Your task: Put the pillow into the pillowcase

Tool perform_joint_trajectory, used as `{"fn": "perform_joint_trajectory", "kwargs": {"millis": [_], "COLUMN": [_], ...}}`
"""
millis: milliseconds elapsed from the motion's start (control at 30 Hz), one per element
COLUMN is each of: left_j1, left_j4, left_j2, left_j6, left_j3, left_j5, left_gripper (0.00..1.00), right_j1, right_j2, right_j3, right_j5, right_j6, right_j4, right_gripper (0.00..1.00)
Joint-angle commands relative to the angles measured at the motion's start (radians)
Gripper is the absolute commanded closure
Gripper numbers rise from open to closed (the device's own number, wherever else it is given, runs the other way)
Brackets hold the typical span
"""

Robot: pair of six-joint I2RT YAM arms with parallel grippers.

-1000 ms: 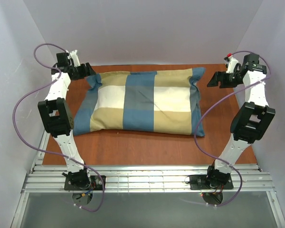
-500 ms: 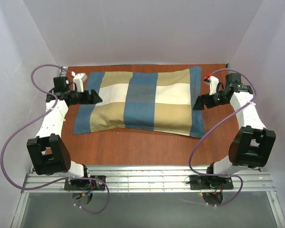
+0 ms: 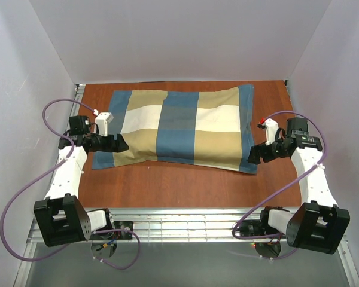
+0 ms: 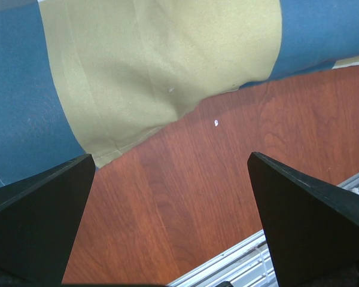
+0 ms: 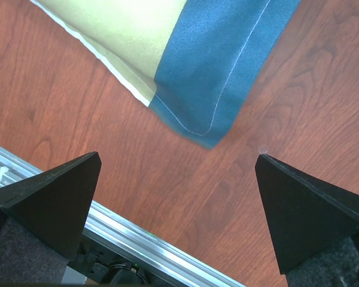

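Note:
The pillowcase, in blue, tan and cream blocks, lies fairly flat and spread out on the wooden table. The cream pillow is hidden; none of it shows. My left gripper is open and empty at the case's near-left corner, over bare wood in the left wrist view, with the case's tan and blue edge just ahead. My right gripper is open and empty at the near-right corner. In the right wrist view the blue corner lies just ahead of the fingers.
An aluminium rail frame runs along the table's near edge and shows under both wrists. White walls close in the left, right and back. Purple cables loop beside each arm.
Both arms have drawn back from the case's far corners to its near corners and dropped lower. The case has settled flatter on the table.

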Motion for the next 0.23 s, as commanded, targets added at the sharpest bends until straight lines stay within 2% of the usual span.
{"fn": "perform_joint_trajectory", "kwargs": {"millis": [0, 200], "left_j1": [0.006, 0.006], "left_j4": [0.005, 0.012], "left_j2": [-0.013, -0.036], "left_j6": [0.021, 0.017], "left_j3": [-0.023, -0.004], "left_j5": [-0.021, 0.014], "left_gripper": [0.02, 0.02], "right_j1": [-0.006, -0.006], "right_j2": [-0.01, -0.028], "right_j3": [0.004, 0.011], "right_j5": [0.011, 0.003], "right_j6": [0.003, 0.024], "right_j4": [0.021, 0.025], "right_gripper": [0.02, 0.01]}}
